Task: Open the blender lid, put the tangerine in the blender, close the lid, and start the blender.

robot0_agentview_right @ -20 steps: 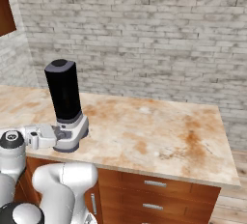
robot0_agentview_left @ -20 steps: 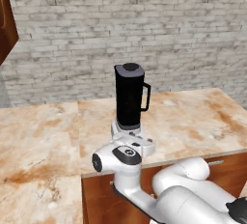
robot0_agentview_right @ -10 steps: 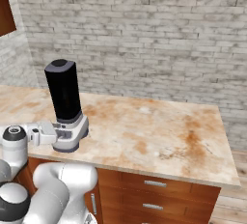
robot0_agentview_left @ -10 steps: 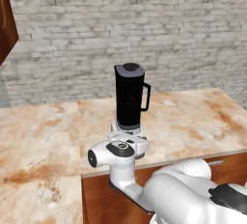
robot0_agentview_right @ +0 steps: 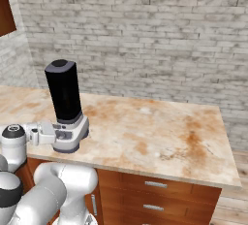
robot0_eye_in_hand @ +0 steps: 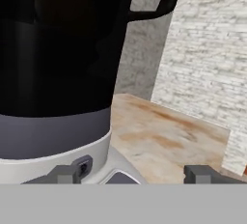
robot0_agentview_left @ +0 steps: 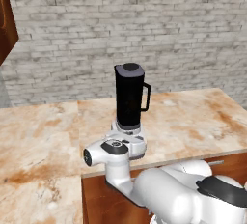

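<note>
Low at the counter's front edge, the claw [robot0_eye_in_hand: 130, 174] sits right against the foot of the blender, its two small dark fingertips [robot0_eye_in_hand: 65, 174] rising well apart at the bottom of the hand view with nothing between them, so it stands open. From largest to smallest: the pale grey brick wall [robot0_agentview_left: 144, 30] runs behind everything; below it spreads the broad marbled beige-and-rust stone counter [robot0_agentview_left: 193, 121], with brown wooden drawer fronts [robot0_agentview_right: 155, 190] and thin metal handles under its front edge. The white robot arm [robot0_agentview_left: 159, 194] with dark joints rises from below and bends so that its wrist lies level with the counter's edge, just before the blender's base. The tall black tapered blender [robot0_agentview_left: 129, 103] stands upright near the front of the counter, its black side handle [robot0_agentview_left: 145, 96] toward the right in the left base view, on a light grey base [robot0_agentview_right: 70, 134] with a button panel facing the claw. The small grey squarish blender lid [robot0_agentview_left: 129, 68] with a round dark knob sits on the top of the jar, closed. Inside the dark jar, in the hand view, a faint round shape shows near the top left; whether this is the tangerine cannot be told.
</note>
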